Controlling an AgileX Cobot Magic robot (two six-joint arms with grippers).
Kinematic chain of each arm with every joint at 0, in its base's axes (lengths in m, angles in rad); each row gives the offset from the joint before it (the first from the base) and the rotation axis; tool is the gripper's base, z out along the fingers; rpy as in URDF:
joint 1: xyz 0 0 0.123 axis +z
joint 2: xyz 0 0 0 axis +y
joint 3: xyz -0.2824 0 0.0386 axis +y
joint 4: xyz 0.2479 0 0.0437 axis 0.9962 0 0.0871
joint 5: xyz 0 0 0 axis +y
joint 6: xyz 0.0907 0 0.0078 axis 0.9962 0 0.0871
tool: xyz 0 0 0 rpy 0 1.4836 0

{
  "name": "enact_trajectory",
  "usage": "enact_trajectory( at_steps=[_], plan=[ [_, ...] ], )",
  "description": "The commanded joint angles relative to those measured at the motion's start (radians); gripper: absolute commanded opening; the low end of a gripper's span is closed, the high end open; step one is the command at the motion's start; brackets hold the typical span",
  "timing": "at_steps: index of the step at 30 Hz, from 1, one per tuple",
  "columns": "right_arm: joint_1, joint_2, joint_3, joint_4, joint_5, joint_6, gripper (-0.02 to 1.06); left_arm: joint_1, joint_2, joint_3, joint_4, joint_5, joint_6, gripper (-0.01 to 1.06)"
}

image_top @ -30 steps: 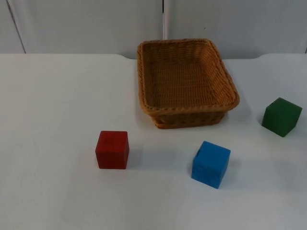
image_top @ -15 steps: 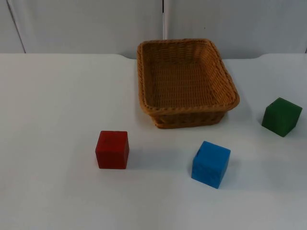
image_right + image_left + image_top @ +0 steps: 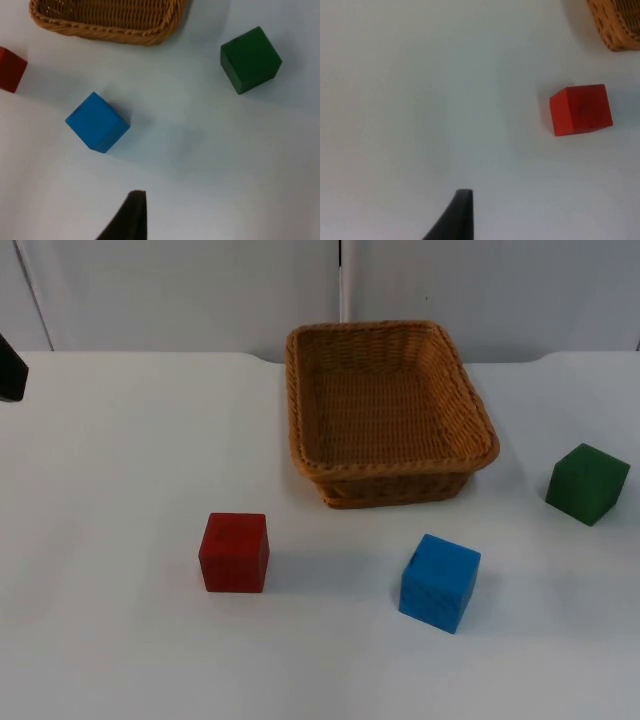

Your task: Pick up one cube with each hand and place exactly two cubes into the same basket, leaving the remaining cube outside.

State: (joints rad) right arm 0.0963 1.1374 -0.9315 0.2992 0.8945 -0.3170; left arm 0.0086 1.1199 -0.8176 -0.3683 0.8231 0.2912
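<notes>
In the top view, the basket stands in the upper middle of the frame, and nothing lies inside it. All three cubes rest on the white table, outside the basket. The red cube is at the lower left of centre, the blue cube at the lower right of centre, and the green cube near the right edge, well apart from the other two.

The left gripper appears at the far left edge of the top view, in the upper part, as a small dark shape. Whether it is open or closed I cannot tell. From there the red cube lies down and to the right, well apart, and it is the cube nearest to this arm. The left wrist view shows the same red cube ahead, with nothing around it.

The right wrist view looks down on the blue cube and the green cube; the blue cube seems the nearer one. The state of the right gripper I also cannot tell. I judge that the red cube suits the left arm and the blue or green cube the right arm.
</notes>
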Motion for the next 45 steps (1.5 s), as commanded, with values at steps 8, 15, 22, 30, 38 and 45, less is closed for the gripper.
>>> enact_trajectory(
  at_steps=[8, 15, 22, 30, 38, 45],
  plan=[
    [-0.002, -0.002, -0.007, 0.133, -0.045, -0.102, 1.05, 0.001, 0.062, -0.008, -0.062, -0.035, 0.05, 1.05],
    [-0.002, 0.003, -0.007, 0.174, -0.053, -0.153, 1.05, 0.001, 0.122, -0.008, -0.147, -0.052, 0.129, 1.05],
    [0.17, 0.128, -0.02, 0.153, -0.105, -0.169, 1.05, -0.02, 0.197, -0.048, -0.144, -0.044, 0.134, 1.05],
    [0.398, 0.343, -0.123, -0.061, -0.142, -0.018, 1.05, -0.139, 0.277, -0.117, -0.101, -0.062, 0.121, 1.05],
    [0.498, 0.478, -0.154, -0.122, -0.226, 0.022, 1.05, -0.195, 0.373, -0.117, -0.06, -0.136, 0.09, 1.05],
    [0.496, 0.534, -0.154, -0.157, -0.243, 0.022, 1.05, -0.221, 0.45, -0.145, -0.051, -0.173, 0.086, 1.05]
  ],
)
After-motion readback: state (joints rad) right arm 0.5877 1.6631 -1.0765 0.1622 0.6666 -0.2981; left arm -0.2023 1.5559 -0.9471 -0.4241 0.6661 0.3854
